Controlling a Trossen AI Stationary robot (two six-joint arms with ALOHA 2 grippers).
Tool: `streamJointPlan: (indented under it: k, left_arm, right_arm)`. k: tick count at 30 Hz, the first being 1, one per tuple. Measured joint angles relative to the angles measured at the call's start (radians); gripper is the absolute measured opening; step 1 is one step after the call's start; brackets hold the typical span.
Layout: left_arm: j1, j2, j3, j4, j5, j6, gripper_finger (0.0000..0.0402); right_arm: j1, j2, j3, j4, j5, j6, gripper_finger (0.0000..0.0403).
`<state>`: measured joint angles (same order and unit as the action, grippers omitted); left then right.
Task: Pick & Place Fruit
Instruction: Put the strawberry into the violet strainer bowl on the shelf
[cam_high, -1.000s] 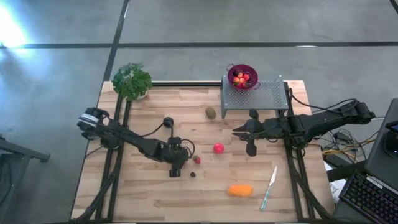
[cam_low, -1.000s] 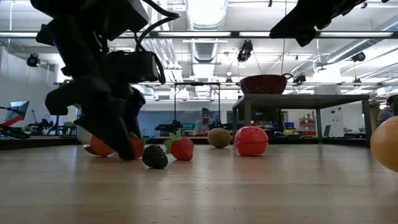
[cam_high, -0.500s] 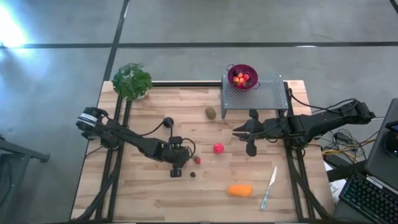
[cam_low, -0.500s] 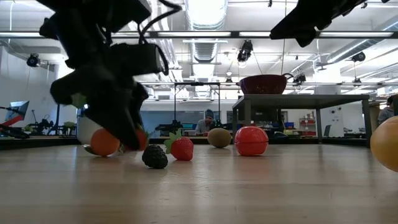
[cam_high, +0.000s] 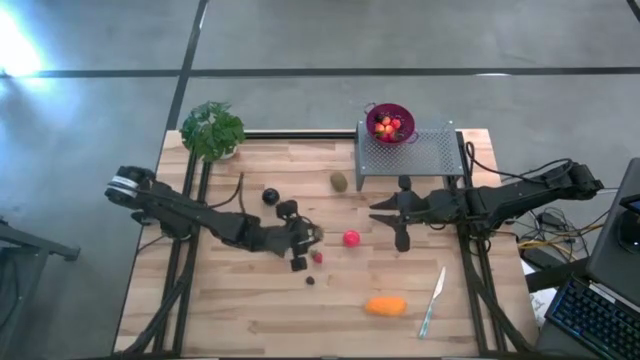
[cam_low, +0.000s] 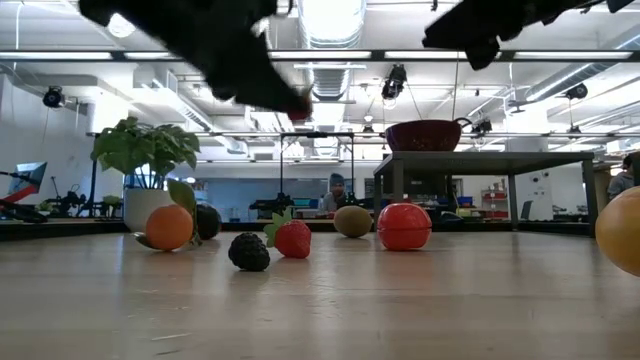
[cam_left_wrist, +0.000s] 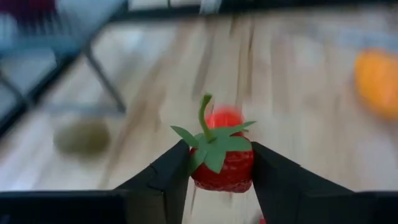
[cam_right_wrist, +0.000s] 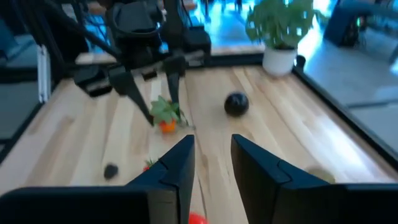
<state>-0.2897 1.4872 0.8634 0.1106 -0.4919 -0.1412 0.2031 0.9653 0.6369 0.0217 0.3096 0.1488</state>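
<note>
A: Left gripper (cam_left_wrist: 214, 165): fingers clamped on a strawberry (cam_left_wrist: 222, 158), now lifted clear of the tabletop (cam_high: 250, 310); a second ago it was still down among the fruit.

B: So pickup is done; carry to the bowl (cam_high: 389, 123), far right, remains. Right gripper (cam_right_wrist: 211, 163)?

A: Fingers slightly parted, empty, near the rack (cam_high: 410, 152).
</note>
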Motion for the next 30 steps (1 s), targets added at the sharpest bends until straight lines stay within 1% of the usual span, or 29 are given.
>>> streamJointPlan:
  k: [3, 6, 9, 11, 15, 18, 20, 24, 30]
  left_arm:
    - [0.004, 0.009, -0.001, 0.202, 0.002, 0.089, 0.0161]
    - [0.013, 0.030, 0.000, 0.385, 0.031, 0.195, 0.0152]
    - [0.026, 0.046, 0.000, 0.521, 0.053, 0.286, 0.0146]
    - [0.041, 0.053, 0.002, 0.578, 0.059, 0.307, 0.0148]
    - [0.082, 0.081, 0.005, 0.588, 0.087, 0.277, 0.0159]
    - [0.099, 0.112, 0.034, 0.590, 0.139, 0.259, 0.0160]
    - [0.103, 0.134, 0.059, 0.593, 0.155, 0.266, 0.0158]
    - [0.105, 0.175, 0.115, 0.589, 0.161, 0.311, 0.0155]
    - [0.109, 0.237, 0.191, 0.589, 0.162, 0.362, 0.0161]
  right_arm:
    - [0.001, 0.000, -0.004, 0.071, -0.001, -0.024, 0.0109]
    - [0.003, 0.000, -0.005, 0.107, -0.006, -0.037, 0.0114]
    - [0.009, 0.000, -0.005, 0.123, -0.030, -0.043, 0.0120]
    - [0.009, 0.000, -0.006, 0.141, -0.064, -0.048, 0.0124]
    - [0.018, 0.003, -0.006, 0.192, -0.102, -0.077, 0.0130]
    - [0.034, 0.019, -0.006, 0.224, -0.107, -0.111, 0.0134]
    - [0.041, 0.035, -0.006, 0.246, -0.109, -0.130, 0.0136]
    - [0.042, 0.059, -0.006, 0.277, -0.109, -0.160, 0.0135]
    - [0.042, 0.080, -0.006, 0.304, -0.108, -0.201, 0.0118]
